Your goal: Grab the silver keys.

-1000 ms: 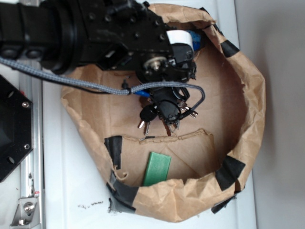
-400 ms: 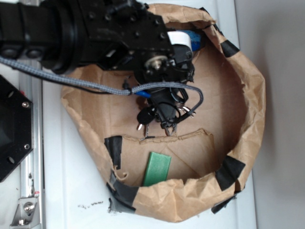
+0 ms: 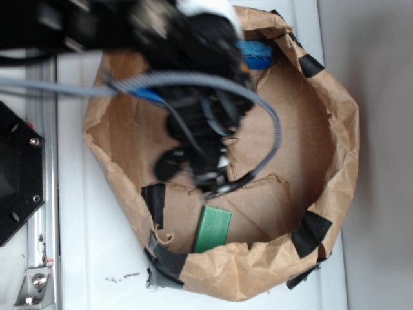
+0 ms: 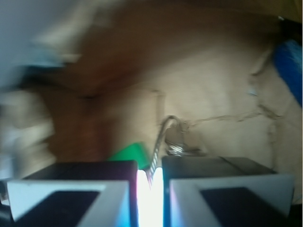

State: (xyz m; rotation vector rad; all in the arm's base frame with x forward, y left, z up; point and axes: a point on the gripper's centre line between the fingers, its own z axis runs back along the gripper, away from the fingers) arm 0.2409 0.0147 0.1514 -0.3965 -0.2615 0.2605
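In the wrist view my gripper [image 4: 150,170] is shut on the thin wire ring of the silver keys [image 4: 175,149], with only a narrow slit between the jaws. The ring arcs up out of that slit and the shiny keys hang just beyond the right finger, above the brown paper floor. In the exterior view the blurred black arm and gripper [image 3: 210,181] hang over the middle of the paper bag [image 3: 339,129]. The arm mostly hides the keys there.
A flat green block [image 3: 213,229] lies on the bag floor near its front wall, also seen as the green block [image 4: 127,154] behind the left finger. A blue sponge [image 3: 255,54] rests at the bag's far rim. A grey cable loops beside the gripper.
The arm has risen towards the exterior camera and shifted to the front left, now large and blurred. The keys have left the bag floor with it.
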